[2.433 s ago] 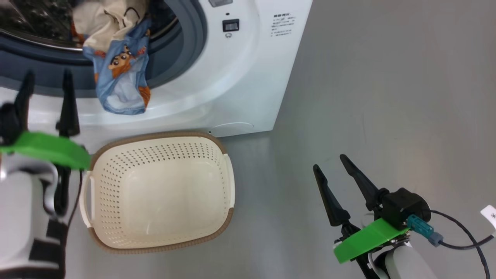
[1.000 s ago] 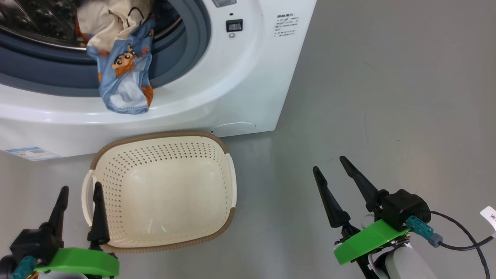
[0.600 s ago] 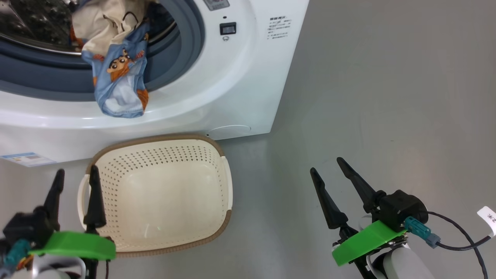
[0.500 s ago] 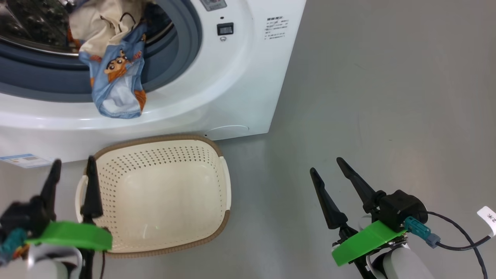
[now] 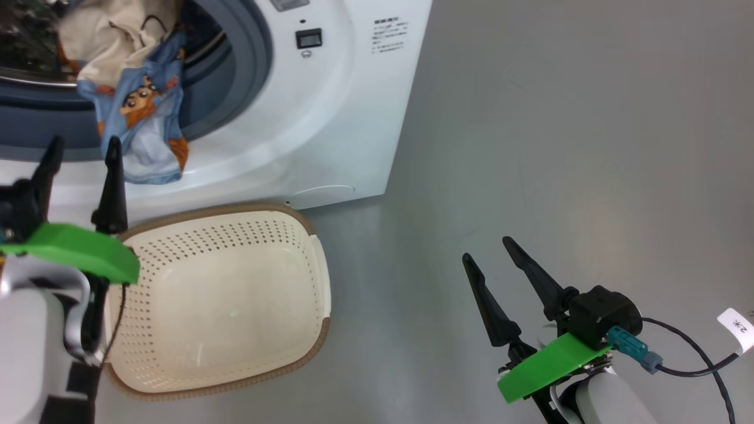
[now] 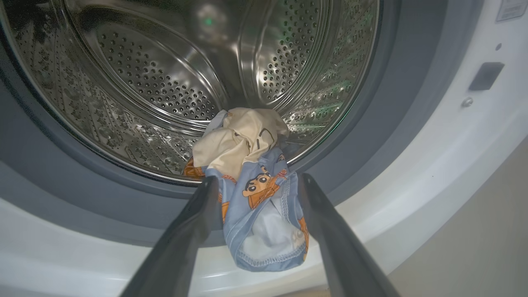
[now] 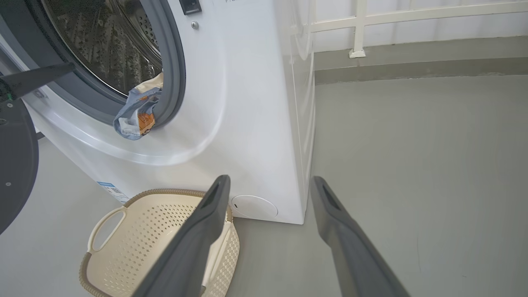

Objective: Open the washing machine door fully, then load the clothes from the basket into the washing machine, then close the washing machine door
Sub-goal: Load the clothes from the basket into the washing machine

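The washing machine (image 5: 330, 118) stands with its round opening uncovered. The clothes (image 5: 138, 126), a light blue cartoon-print piece and a cream one, hang out of the steel drum (image 6: 165, 82) over the blue-grey rubber ring and down the white front. My left gripper (image 5: 82, 144) is open just in front of them. In the left wrist view its fingers (image 6: 198, 222) flank the hanging blue piece (image 6: 264, 222) without closing on it. The cream basket (image 5: 218, 294) sits empty on the floor below. My right gripper (image 5: 486, 248) is open over bare floor to the right. The door is not clearly in view.
Grey floor (image 5: 559, 147) stretches to the right of the machine. A dark rounded panel (image 7: 14, 165) fills the left edge of the right wrist view; I cannot tell whether it is the door. A white railing (image 7: 359, 29) runs behind the machine.
The left gripper has come back from beside the basket's near left corner to the machine's front, at the hanging blue piece. The camera has shifted. The right gripper has not moved.
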`<state>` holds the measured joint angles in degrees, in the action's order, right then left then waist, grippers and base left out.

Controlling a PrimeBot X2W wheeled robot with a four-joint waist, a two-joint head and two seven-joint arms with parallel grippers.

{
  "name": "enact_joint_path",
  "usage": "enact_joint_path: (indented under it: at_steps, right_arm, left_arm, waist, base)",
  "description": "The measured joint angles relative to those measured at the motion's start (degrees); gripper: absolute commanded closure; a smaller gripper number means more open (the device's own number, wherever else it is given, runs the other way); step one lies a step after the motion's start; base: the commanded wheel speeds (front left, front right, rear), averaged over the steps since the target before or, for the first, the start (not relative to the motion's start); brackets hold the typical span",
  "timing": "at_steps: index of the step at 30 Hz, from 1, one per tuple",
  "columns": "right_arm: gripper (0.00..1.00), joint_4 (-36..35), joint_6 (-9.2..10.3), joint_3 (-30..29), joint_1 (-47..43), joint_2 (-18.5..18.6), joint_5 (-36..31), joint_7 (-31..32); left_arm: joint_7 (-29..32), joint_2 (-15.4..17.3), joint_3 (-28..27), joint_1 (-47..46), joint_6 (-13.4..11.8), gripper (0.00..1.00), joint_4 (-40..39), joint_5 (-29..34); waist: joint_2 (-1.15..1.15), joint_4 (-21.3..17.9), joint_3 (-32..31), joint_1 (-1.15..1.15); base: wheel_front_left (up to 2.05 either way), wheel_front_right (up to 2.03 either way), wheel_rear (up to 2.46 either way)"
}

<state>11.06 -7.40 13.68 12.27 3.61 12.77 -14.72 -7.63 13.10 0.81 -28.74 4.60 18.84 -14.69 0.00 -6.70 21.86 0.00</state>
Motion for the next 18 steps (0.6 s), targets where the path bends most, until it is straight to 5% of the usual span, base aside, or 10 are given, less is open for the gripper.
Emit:
enact_joint_path:
  at_steps: [18]
  right_arm:
    - [0.0,-0.6,0.0,0.3,1.9,-0.2,0.0,0.0]
  left_arm:
    - [7.1,3.3,3.1,-15.2,2.2,0.0,20.8,-1.8]
  waist:
    - [0.0,-3.3,4.8,0.0]
  base:
    - [0.0,0.0,0.0]
